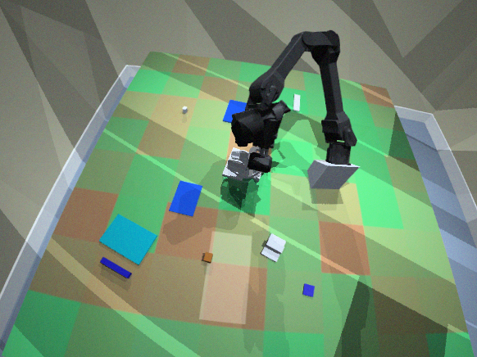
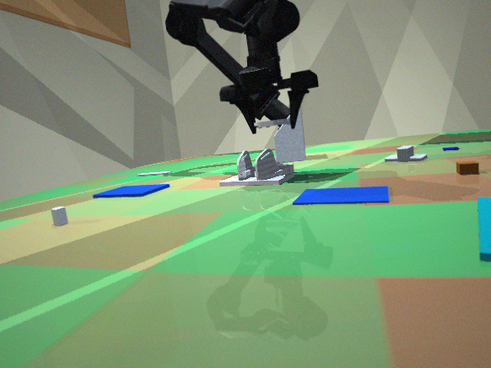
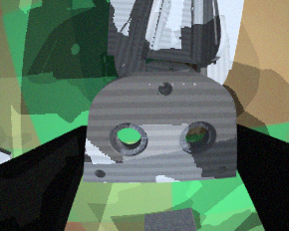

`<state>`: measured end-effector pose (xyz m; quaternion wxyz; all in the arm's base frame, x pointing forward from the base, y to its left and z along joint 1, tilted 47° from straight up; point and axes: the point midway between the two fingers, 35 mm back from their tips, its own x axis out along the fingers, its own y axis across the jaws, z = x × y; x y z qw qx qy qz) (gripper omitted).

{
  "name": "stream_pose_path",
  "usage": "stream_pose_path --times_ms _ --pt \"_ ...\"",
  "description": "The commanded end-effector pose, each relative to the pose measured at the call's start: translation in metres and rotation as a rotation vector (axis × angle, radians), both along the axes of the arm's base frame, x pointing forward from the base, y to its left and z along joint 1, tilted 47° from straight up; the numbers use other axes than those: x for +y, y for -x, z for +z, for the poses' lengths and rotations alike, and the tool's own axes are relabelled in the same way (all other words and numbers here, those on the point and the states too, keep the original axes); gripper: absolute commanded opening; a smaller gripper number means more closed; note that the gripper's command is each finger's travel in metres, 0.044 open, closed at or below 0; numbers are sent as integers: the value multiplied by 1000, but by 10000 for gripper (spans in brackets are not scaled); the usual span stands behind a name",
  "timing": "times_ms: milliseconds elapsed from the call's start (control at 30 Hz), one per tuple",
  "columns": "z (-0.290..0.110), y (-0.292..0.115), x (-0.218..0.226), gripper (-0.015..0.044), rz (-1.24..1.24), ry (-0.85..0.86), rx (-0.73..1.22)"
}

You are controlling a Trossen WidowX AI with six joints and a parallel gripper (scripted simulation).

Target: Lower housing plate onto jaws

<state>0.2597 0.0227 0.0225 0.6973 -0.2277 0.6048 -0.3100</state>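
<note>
The grey housing plate (image 2: 271, 123) (image 3: 159, 107), with a rounded edge and two ringed holes, is held about level across my gripper (image 2: 273, 129) (image 3: 160, 149), which is shut on its two sides. The plate hangs well above the table. Below it in the exterior view, the two upright grey jaws (image 2: 245, 166) (image 2: 266, 165) stand on a pale base (image 2: 249, 181) (image 1: 230, 171). In the wrist view the jaws (image 3: 135, 40) (image 3: 204, 30) lie beyond the plate's rounded edge, not under its holes. The jaw stubs cannot be made out.
The arm's grey mount (image 1: 333, 176) (image 2: 291, 141) stands close to the base. Blue mats (image 1: 185, 198) (image 1: 234, 110) lie on two sides of the base. A white stepped block (image 1: 274, 246), an orange cube (image 1: 207, 257), a teal plate (image 1: 129, 239) and a dark blue bar (image 1: 115, 267) lie further off.
</note>
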Motion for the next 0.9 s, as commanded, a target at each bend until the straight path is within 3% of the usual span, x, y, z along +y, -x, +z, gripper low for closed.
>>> stream_pose_path --times_ms 0,867 --pt "8 3 -11 351 -49 6 -48" --pt "12 5 -18 351 -84 7 -82"
